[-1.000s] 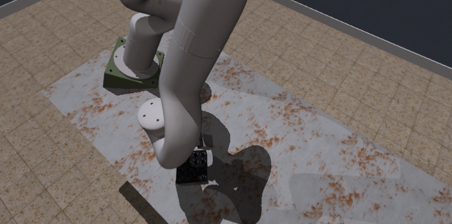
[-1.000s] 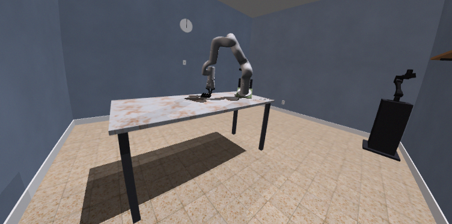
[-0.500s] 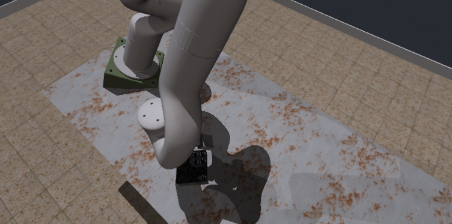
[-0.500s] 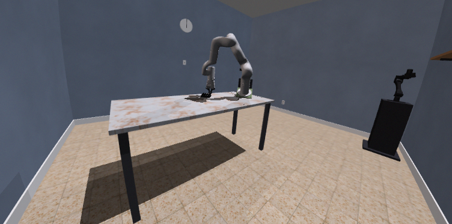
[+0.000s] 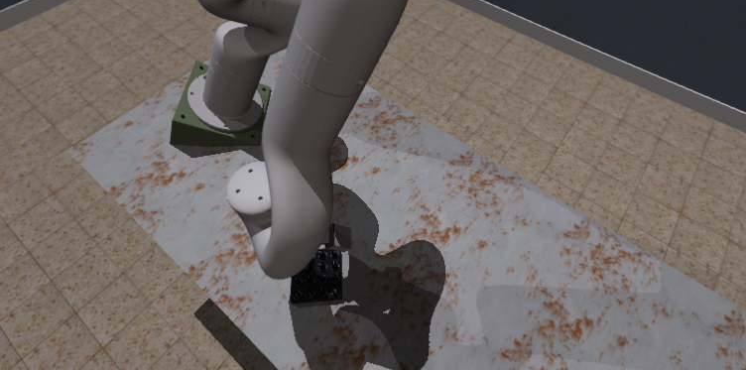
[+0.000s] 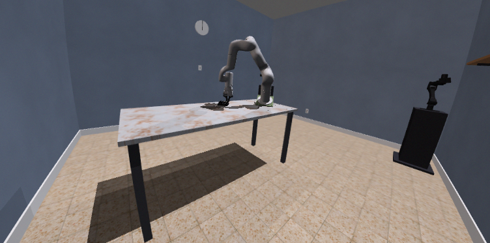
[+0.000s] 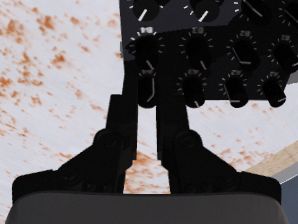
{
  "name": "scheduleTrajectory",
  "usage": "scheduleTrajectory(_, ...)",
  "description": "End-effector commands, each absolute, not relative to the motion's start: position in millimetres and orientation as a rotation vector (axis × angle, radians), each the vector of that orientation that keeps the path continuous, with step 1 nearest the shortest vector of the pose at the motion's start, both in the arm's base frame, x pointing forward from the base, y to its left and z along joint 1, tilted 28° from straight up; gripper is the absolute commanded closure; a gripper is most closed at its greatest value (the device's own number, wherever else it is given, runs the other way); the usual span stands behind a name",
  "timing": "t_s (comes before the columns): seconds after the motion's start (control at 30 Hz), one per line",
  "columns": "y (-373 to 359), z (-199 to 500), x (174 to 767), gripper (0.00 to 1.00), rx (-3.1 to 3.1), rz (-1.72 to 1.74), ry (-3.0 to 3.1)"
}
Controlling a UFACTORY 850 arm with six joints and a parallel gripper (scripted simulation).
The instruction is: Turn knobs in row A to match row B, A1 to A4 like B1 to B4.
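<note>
knob box (image 5: 316, 289) (image 6: 223, 103) (image 7: 215, 34) upright, the gripper (image 5: 330, 235) (image 6: 227, 98) (image 7: 147, 91) stood narrow, closed about knob a4 (image 7: 146, 96); a slow, centred twist toward b4's (image 7: 147, 50) mark seemed best.

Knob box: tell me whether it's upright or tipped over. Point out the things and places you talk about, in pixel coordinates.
Upright: the knob box (image 5: 316, 286) (image 6: 223, 103) (image 7: 175, 30) lies on the table (image 5: 501, 241) (image 6: 164, 117) (image 7: 50, 110), knobbed face up.
</note>
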State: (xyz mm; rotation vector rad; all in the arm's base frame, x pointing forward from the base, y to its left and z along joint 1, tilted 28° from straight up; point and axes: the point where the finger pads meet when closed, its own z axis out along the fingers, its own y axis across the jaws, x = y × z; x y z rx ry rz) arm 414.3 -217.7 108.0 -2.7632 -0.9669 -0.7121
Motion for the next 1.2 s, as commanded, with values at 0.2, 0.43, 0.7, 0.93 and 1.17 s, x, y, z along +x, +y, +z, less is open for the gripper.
scheduleTrajectory(0.2, -218.3, 108.5, 414.7, 0.92, -2.789, -0.696, -0.82)
scheduleTrajectory(0.43, -218.3, 108.5, 414.7, 0.92, -2.811, -0.675, -0.64)
scheduleTrajectory(0.7, -218.3, 108.5, 414.7, 0.92, -2.823, -0.651, -0.452)
scheduleTrajectory(0.93, -218.3, 108.5, 414.7, 0.92, -2.821, -0.615, -0.205)
scheduleTrajectory(1.17, -218.3, 108.5, 414.7, 0.92, -2.806, -0.585, -0.018)
